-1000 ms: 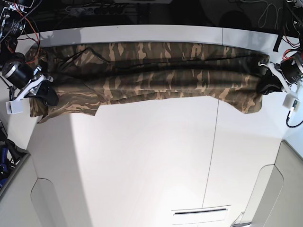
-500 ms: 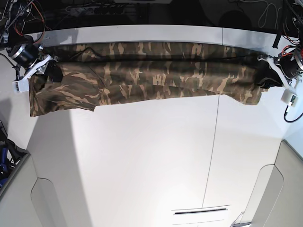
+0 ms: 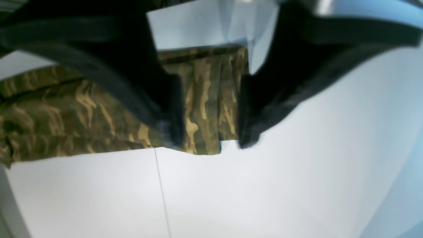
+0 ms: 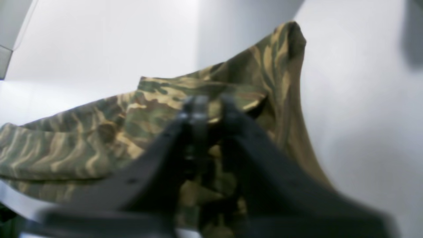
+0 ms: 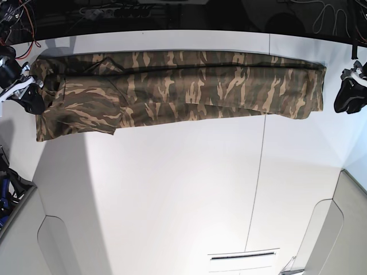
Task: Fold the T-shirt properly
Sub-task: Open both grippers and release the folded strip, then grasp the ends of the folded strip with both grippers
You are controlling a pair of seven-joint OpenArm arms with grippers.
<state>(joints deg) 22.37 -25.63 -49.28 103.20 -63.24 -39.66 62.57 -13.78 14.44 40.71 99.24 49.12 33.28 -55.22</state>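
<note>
The camouflage T-shirt (image 5: 178,86) lies flat as a long folded band along the table's far edge. My left gripper (image 5: 346,98) hangs just past the shirt's right end, clear of it. In its wrist view the left gripper (image 3: 210,142) stands open, and the shirt's corner (image 3: 201,109) shows on the table between the dark fingers (image 3: 172,129). My right gripper (image 5: 31,98) sits at the shirt's left end. In its wrist view the right gripper (image 4: 211,100) is partly open and closing, tips over a fold of the shirt (image 4: 158,96). Whether cloth is pinched between them does not show.
The white table (image 5: 183,189) has a seam (image 5: 256,189) running from front to back. Cables and dark equipment (image 5: 114,11) line the far side behind the shirt. Grey panels (image 5: 338,229) stand at the near corners.
Both arms swung outward and back, and the shirt now lies flat. The left gripper opened and let go of the right end. The right gripper opened, and is now closing again at the left end.
</note>
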